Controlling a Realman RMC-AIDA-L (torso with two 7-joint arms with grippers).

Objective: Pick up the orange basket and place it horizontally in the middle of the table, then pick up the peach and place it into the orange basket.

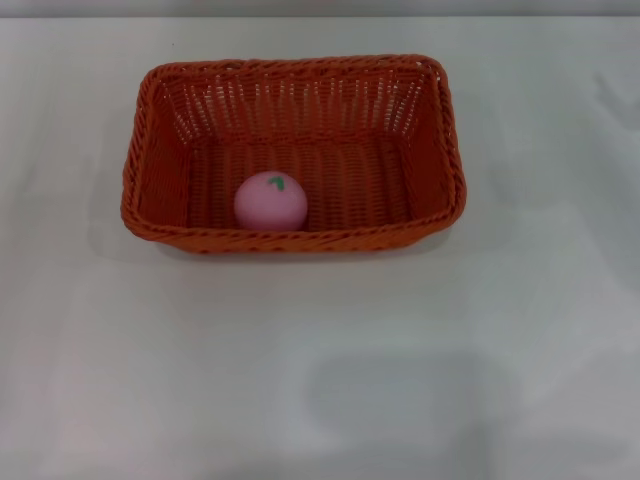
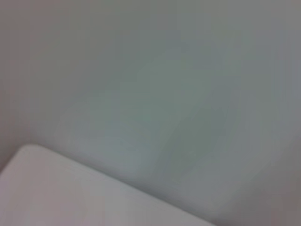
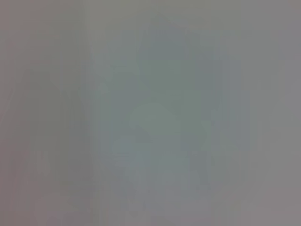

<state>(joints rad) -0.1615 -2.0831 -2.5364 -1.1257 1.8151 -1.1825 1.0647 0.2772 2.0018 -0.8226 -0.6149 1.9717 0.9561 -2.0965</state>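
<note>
Orange basket [image 1: 294,150], rectangular, woven wicker-style with braided rim and sloping sides, lies on the white table [image 1: 320,360] toward its far middle, long axis running left to right. Peach [image 1: 271,201], a smooth pink ball with green leaf mark facing up, rests inside against the near wall. Neither of my grippers is visible; their state cannot be told.
</note>
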